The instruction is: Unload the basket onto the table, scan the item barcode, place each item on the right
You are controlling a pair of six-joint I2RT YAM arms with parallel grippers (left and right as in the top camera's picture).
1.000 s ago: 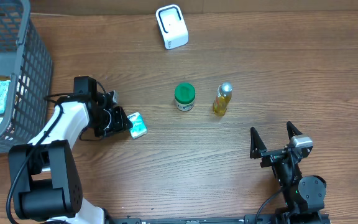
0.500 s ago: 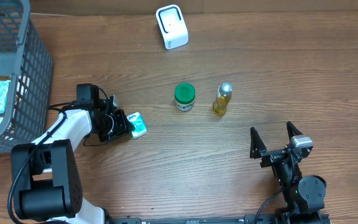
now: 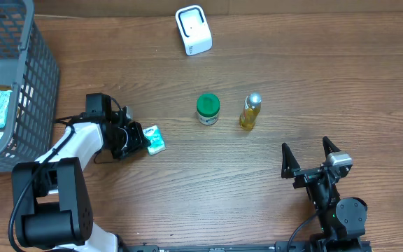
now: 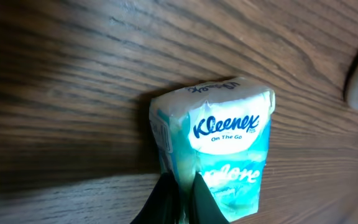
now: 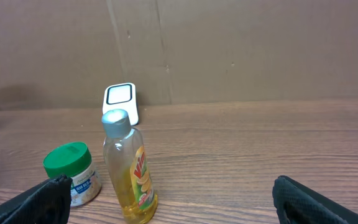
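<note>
Kleenex pack [image 4: 224,132]: near edge pinched by left gripper [image 4: 181,194]; right gripper [image 3: 305,145] spread, empty.

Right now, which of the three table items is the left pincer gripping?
The Kleenex pack, pinched in the left pincer; the green-lidded jar and yellow bottle stand apart, untouched, mid-table.

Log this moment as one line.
left gripper: shut on tissue pack | right gripper: open, empty | scanner: apart from tissue pack, scan not done
</note>
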